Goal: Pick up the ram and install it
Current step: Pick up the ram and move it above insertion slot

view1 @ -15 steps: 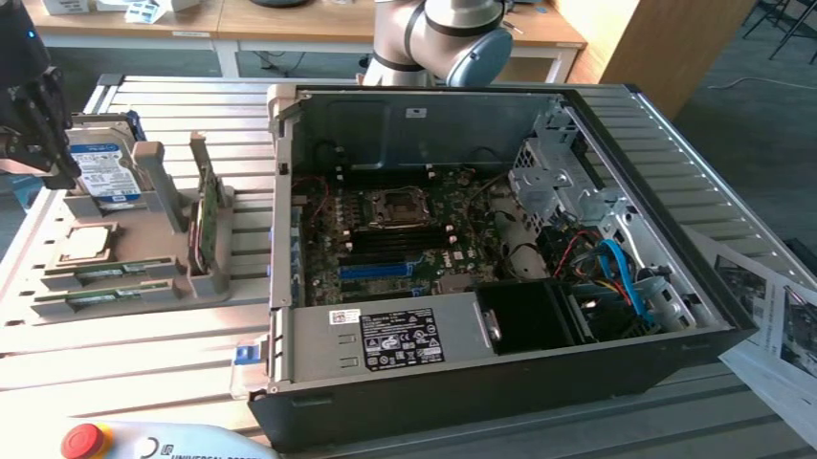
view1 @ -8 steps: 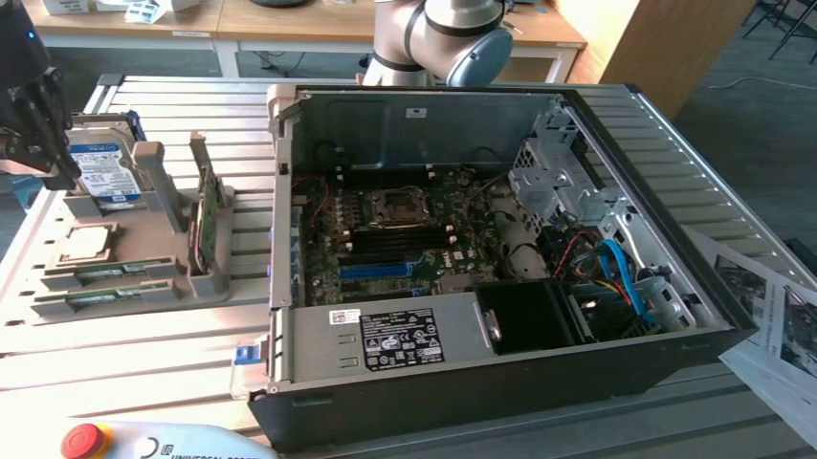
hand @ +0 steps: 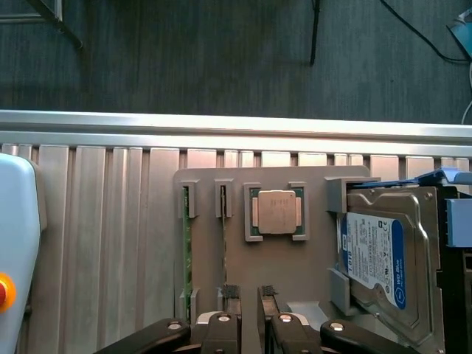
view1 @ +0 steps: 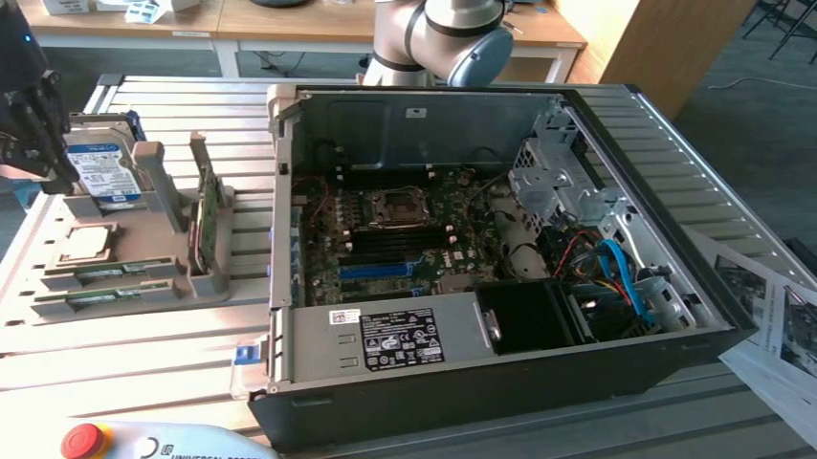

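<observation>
Two ram sticks (view1: 110,273) stand on edge in the slots of a grey holder tray (view1: 141,287) at the exterior view's left; they are thin green strips (hand: 186,251) in the wrist view. My gripper (view1: 49,172) hangs above the tray near the ram, apart from the hard drive. Its fingers (hand: 228,299) are open with nothing between them, and the gripper (hand: 248,295) hovers over the tray beside the end of the nearer ram slot (hand: 223,243). The open computer case (view1: 511,382) shows the motherboard (view1: 383,239) with its memory slots.
The tray also holds a processor chip (hand: 276,212), a blue-labelled hard drive (hand: 380,258) and an upright green expansion card (view1: 202,215). A teach pendant with a red stop button (view1: 83,440) lies at the table's front edge. Papers (view1: 766,306) lie at the exterior view's right.
</observation>
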You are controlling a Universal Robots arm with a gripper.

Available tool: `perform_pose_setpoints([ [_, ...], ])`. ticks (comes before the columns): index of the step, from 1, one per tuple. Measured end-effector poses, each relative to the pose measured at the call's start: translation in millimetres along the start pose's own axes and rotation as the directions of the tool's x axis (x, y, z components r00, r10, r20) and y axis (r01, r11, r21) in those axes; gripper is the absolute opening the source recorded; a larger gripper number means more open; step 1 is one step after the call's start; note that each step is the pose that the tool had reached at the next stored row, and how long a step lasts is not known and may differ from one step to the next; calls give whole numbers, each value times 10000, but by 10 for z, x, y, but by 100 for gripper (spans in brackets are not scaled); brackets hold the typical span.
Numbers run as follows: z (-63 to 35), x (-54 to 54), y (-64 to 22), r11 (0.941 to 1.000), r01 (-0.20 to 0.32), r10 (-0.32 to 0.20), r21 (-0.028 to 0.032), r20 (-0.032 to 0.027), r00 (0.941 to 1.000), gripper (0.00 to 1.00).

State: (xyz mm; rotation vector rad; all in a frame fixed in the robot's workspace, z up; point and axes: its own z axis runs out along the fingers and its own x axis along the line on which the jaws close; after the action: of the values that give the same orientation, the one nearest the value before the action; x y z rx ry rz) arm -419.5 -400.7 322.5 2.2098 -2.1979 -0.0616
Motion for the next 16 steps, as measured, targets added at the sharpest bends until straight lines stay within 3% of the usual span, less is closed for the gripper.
perform_pose_setpoints([
  [16,0,71,0,10000,1,-1,0,0,10000,24],
])
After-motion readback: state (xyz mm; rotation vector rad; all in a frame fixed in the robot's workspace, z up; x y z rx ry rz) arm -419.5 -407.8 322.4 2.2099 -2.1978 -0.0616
